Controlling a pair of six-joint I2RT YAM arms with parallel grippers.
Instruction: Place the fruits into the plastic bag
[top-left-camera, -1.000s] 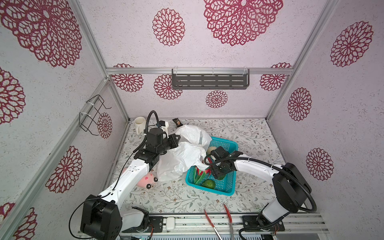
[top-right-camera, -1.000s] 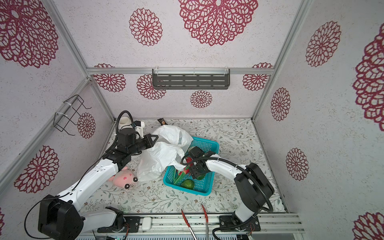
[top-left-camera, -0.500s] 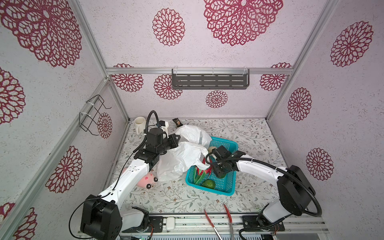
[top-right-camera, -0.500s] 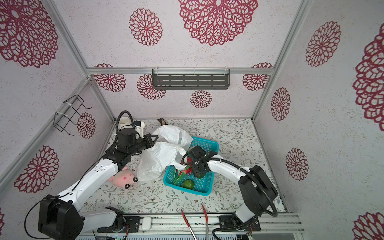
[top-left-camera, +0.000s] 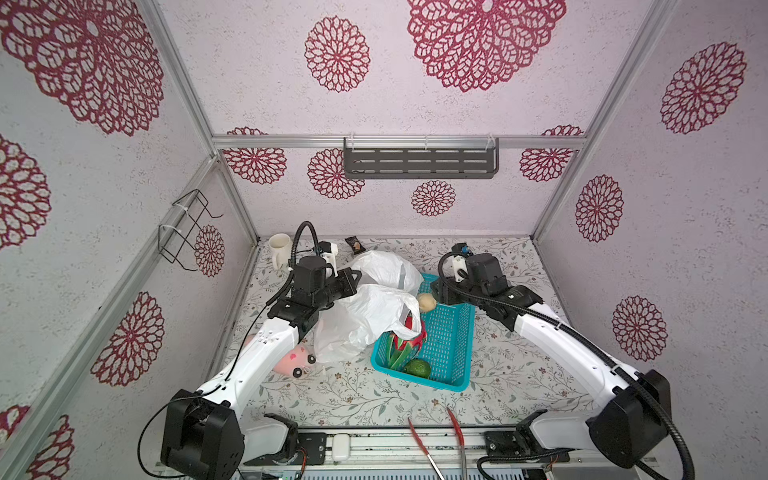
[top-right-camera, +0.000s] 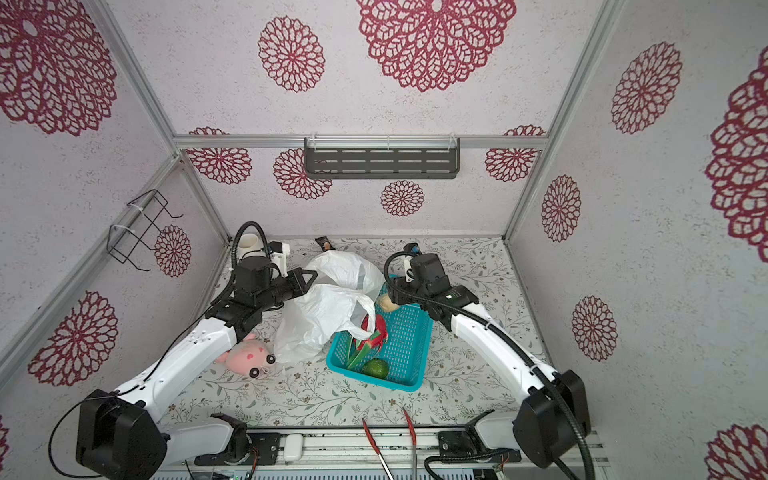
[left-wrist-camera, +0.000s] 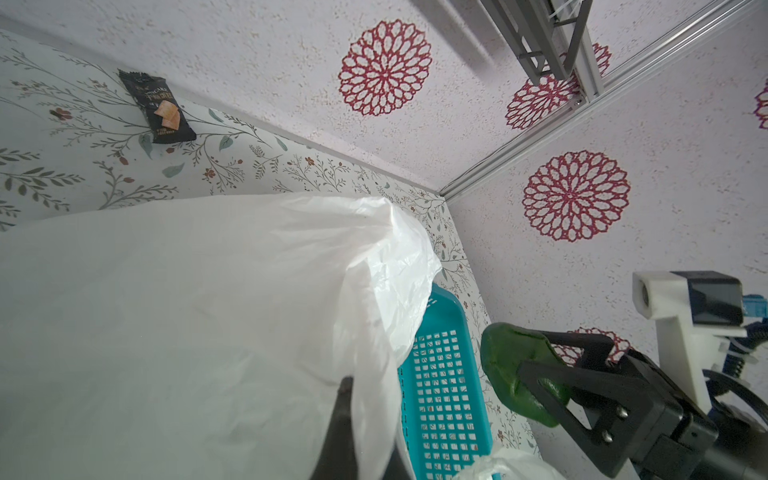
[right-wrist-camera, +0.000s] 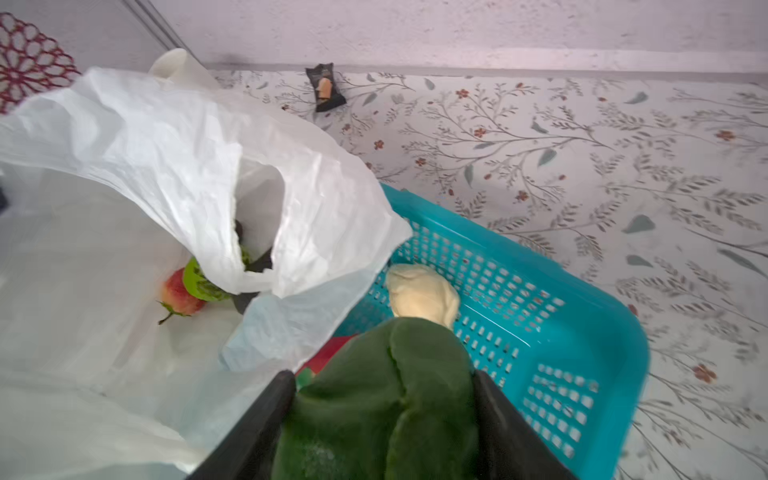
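My left gripper (top-left-camera: 353, 276) (left-wrist-camera: 365, 415) is shut on the rim of the white plastic bag (top-left-camera: 365, 316) (right-wrist-camera: 145, 145) and holds its mouth up. My right gripper (top-left-camera: 435, 291) (right-wrist-camera: 382, 378) is shut on a dark green fruit (right-wrist-camera: 390, 399) (left-wrist-camera: 513, 370), above the far end of the teal basket (top-left-camera: 449, 345) beside the bag's mouth. A red-pink fruit (right-wrist-camera: 180, 293) and a green fruit (right-wrist-camera: 203, 278) lie inside the bag. The basket holds a dragon fruit (top-left-camera: 405, 340), a green round fruit (top-left-camera: 417, 368) and a pale cream piece (top-left-camera: 426, 302).
A pink plush toy (top-left-camera: 295, 359) lies left of the bag by my left arm. A white mug (top-left-camera: 279, 247) and a dark snack packet (top-left-camera: 355, 244) sit by the back wall. Red tongs (top-left-camera: 424, 440) lie at the front edge.
My right gripper closed on the dark green fruit in the basket and lifted it up and back, toward the bag's mouth. The left gripper has kept its hold on the bag.
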